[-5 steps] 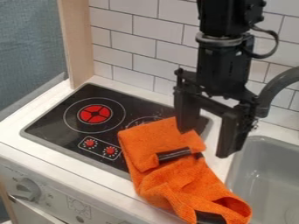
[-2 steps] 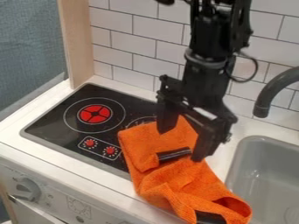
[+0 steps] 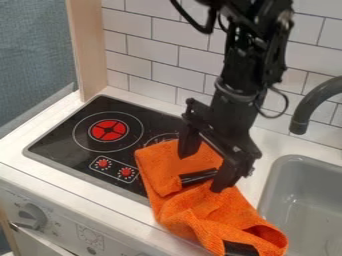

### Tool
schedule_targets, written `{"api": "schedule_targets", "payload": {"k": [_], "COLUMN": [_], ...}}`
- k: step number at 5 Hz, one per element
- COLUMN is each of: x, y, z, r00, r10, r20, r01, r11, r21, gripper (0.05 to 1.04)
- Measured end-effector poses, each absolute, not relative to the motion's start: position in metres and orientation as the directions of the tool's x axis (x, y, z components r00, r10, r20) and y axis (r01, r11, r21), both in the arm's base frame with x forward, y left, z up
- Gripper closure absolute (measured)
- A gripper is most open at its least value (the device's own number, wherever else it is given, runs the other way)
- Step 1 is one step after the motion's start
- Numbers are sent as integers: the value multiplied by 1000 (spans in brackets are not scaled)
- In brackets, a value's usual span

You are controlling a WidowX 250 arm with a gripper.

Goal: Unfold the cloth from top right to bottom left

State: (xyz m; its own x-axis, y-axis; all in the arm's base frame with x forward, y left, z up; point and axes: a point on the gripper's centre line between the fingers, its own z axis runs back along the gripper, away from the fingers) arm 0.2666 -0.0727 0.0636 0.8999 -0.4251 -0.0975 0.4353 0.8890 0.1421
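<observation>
A black glass hob (image 3: 57,135) with a red round burner mark (image 3: 109,130) and two small red printed dials (image 3: 114,167) is set into the white worktop (image 3: 20,145). Behind stands a white tiled wall (image 3: 127,45), with a pale wooden post (image 3: 89,50) at the left; a grey plastic knob (image 3: 30,216) sits on the front panel (image 3: 57,227) below. The black robot arm (image 3: 240,75) hangs in front of the tiles, and the black two-finger tool (image 3: 204,171) hides part of the hob's right side. The crumpled orange fabric cloth (image 3: 177,212), with black strips, lies from the right part of the hob across the worktop to its front edge, its lower end curled into a loop near the sink. The tool is released, fingers spread, over the cloth's upper part, with one black strip between them; whether the fingertips touch the fabric cannot be told. The grey rounded sink (image 3: 294,200) is on the right, and the dark grey curved tap (image 3: 314,100) stands over its back.
</observation>
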Motion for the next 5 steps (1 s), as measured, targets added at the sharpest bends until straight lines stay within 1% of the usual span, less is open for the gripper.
{"api": "schedule_targets", "payload": {"k": [1,2,4,5], "x": [275,283,297,297], "y": [-77,-79,-64,-67], "z": [56,52,40,33], "r00": [891,887,906,904], "r10": [-448,-455,-416,-419], "r20": [-76,-76,-82,-85], "r01": [454,461,424,427], "r11": [881,876,894,895], "r21": [132,140,145,130], "gripper": [85,85,85,124]}}
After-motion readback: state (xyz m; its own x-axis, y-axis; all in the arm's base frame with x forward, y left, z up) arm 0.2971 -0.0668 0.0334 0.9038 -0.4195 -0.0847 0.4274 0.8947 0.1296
